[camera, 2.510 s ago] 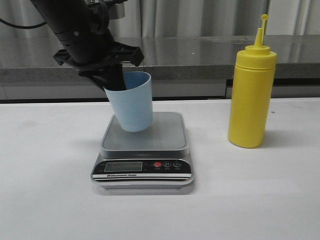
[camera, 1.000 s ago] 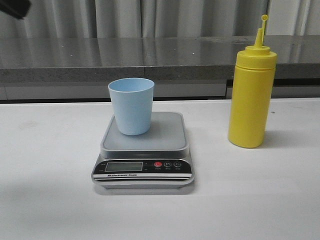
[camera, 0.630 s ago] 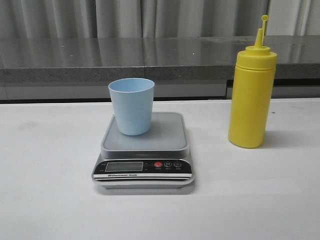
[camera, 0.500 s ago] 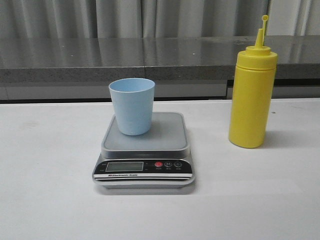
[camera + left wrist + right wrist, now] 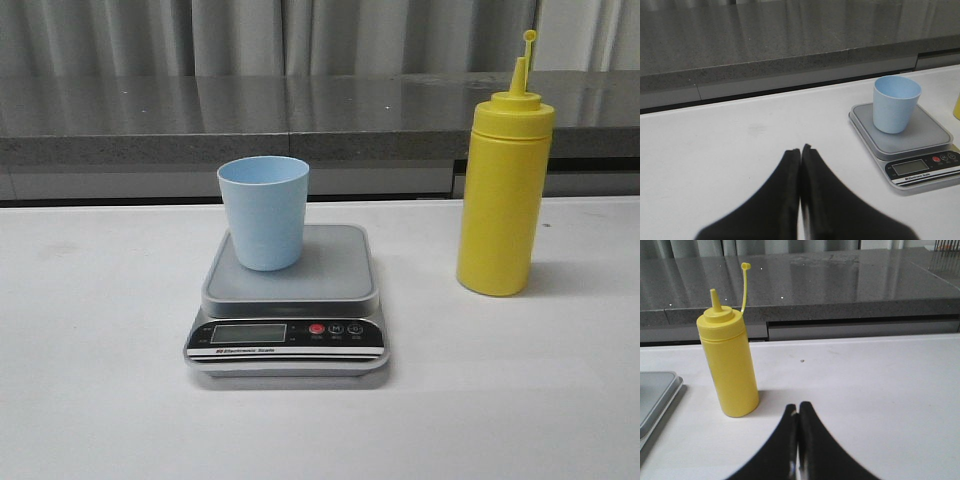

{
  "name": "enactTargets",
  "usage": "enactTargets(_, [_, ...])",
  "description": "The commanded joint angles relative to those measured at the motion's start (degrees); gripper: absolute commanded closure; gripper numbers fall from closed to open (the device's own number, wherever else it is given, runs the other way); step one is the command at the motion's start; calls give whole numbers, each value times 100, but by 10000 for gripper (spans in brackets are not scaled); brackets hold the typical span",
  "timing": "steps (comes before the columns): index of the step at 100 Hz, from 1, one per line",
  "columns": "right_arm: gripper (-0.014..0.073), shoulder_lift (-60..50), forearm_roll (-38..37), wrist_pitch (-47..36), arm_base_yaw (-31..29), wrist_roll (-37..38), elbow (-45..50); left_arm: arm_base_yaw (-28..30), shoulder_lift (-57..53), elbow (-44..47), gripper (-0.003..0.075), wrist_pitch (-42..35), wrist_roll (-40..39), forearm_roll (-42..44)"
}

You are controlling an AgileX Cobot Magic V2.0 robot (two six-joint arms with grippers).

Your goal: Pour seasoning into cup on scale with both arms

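At the bottom of the left wrist view we see the left end effector (image 5: 800, 150) with its black fingers pressed together, holding nothing, over bare white worktop (image 5: 90, 400). The right end effector (image 5: 798, 407) shows likewise at the bottom of its own view — fingers pressed together, empty.

In the front view, lower centre, sits the scale (image 5: 288, 300), its black panel and display facing us. On the left rear part of its grey platform stands the light blue cup (image 5: 263, 212), upright and open at the top. To the right of the frame, well apart from the scale, stands the yellow seasoning bottle (image 5: 503, 190) — upright on the worktop, its small cap raised on its tether above the nozzle. Behind runs a grey ledge (image 5: 300, 110).
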Motion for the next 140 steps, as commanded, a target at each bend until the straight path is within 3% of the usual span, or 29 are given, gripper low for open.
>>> enactTargets(1, [661, 584, 14, -292, -29, -33, -518, 7, 57, -144, 741, -383, -29, -39])
enactTargets(24, [661, 2289, 79, -126, -23, -33, -1268, 7, 57, -144, 741, -383, -29, -39])
enactTargets(37, [645, 3155, 96, -521, 53, -33, -1482, 7, 57, -144, 741, -383, -29, -39])
enactTargets(44, [587, 3501, 130, -924, 191, -33, -1511, 7, 57, -144, 741, -383, -29, -39])
enactTargets(51, [480, 3768, 130, -1353, 387, -33, -1511, 7, 57, -144, 741, -383, -29, -39])
enactTargets(70, [21, 4389, 191, -2317, 862, -24, -1505, 7, 57, -144, 741, -383, -29, -39])
enactTargets(76, [-71, 4586, 293, -2601, 908, -23, -1501, 7, 57, -144, 741, -383, -29, -39])
enactTargets(102, [-45, 5574, 293, -3391, 939, 22, -1501, 7, 57, -144, 741, -383, -29, -39])
enactTargets(121, [-45, 6402, 191, -5469, 953, 40, -1298, 7, 57, -144, 741, -383, -29, -39])
enactTargets(140, [-45, 7434, -320, -6583, 953, 777, -1293, 7, 57, -144, 741, -383, -29, -39])
